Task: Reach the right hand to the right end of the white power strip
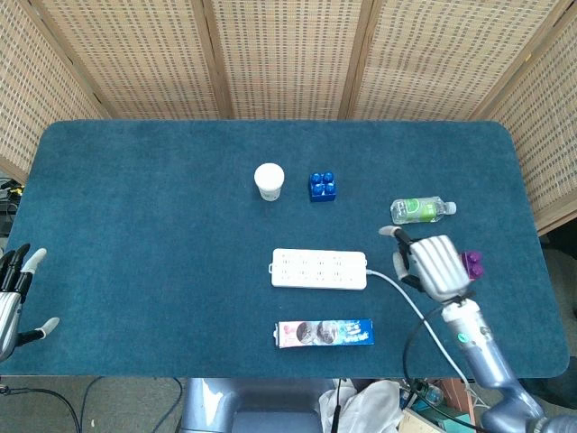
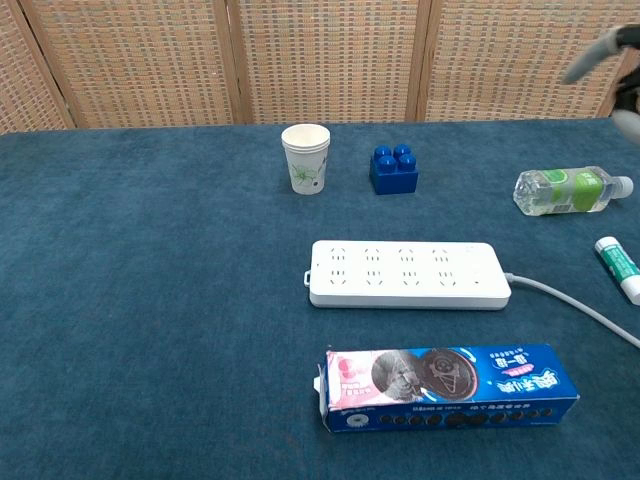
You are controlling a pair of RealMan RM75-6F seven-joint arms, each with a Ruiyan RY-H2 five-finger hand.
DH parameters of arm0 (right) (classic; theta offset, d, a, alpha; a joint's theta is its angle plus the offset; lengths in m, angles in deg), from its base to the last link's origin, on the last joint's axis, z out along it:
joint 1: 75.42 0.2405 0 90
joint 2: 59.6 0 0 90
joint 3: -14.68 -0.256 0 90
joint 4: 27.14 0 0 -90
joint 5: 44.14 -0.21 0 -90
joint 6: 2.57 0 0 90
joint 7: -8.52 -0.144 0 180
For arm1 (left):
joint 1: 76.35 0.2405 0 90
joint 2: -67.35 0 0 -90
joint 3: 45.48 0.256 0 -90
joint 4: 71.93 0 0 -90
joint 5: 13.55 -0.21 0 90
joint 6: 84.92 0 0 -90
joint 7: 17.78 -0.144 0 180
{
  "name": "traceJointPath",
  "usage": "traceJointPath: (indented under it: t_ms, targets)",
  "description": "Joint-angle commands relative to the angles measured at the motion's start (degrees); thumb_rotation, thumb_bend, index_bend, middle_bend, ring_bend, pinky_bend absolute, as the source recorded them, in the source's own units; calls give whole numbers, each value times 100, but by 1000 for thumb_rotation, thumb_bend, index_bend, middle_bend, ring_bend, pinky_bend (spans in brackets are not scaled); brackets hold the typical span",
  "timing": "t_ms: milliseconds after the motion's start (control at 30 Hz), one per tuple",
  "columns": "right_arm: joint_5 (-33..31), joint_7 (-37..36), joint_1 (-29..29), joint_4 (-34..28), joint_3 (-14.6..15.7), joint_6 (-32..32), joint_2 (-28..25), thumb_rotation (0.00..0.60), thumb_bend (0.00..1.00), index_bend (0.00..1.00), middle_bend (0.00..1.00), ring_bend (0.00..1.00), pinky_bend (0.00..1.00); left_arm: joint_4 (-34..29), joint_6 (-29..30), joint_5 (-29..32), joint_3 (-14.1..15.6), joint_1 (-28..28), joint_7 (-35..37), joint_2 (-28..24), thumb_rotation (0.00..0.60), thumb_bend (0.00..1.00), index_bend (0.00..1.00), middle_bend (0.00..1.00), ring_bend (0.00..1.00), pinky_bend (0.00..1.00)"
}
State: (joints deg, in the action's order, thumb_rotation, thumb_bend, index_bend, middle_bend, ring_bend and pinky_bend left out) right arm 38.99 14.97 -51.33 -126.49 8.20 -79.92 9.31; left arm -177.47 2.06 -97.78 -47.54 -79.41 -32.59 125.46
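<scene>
The white power strip [image 1: 319, 269] lies flat near the table's middle, its grey cable [image 1: 397, 290] running off from its right end toward the front right. My right hand [image 1: 435, 267] is lifted off the table to the right of the strip, apart from it, fingers spread and holding nothing. In the chest view the strip [image 2: 405, 274] lies uncovered, and only a blurred fingertip of the right hand [image 2: 598, 50] shows at the top right corner. My left hand [image 1: 13, 293] rests at the far left edge, fingers apart, holding nothing.
A cookie packet [image 1: 325, 333] lies in front of the strip. Behind it stand a paper cup [image 1: 269, 180] and a blue brick [image 1: 322, 187]. A water bottle [image 1: 420, 209], a white-green tube [image 2: 620, 268] and a purple brick [image 1: 471, 263] sit to the right.
</scene>
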Motion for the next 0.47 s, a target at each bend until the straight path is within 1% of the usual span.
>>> traceJointPath:
  t_ms: [33, 67, 200, 367, 467]
  targets:
    - [338, -110, -794, 85, 483, -694, -351, 600, 0, 0, 0, 0, 36, 2, 22, -23, 9, 15, 35, -16, 600, 0, 0, 0, 0, 0]
    - [329, -8, -1023, 178, 591, -915, -366, 600, 0, 0, 0, 0, 18, 5, 50, -44, 14, 30, 65, -25, 600, 0, 0, 0, 0, 0]
    - [401, 83, -1405, 445, 688, -1351, -199, 600, 0, 0, 0, 0, 0, 25, 77, -122, 45, 50, 124, -42, 600, 0, 0, 0, 0, 0]
    - [365, 40, -1585, 451, 734, -1387, -166, 600, 0, 0, 0, 0, 0, 39, 69, -190, 80, 56, 141, -59, 600, 0, 0, 0, 0, 0]
    - [401, 86, -1653, 434, 710, -1448, -191, 600, 0, 0, 0, 0, 0, 47, 79, -209, 85, 62, 159, -66, 600, 0, 0, 0, 0, 0]
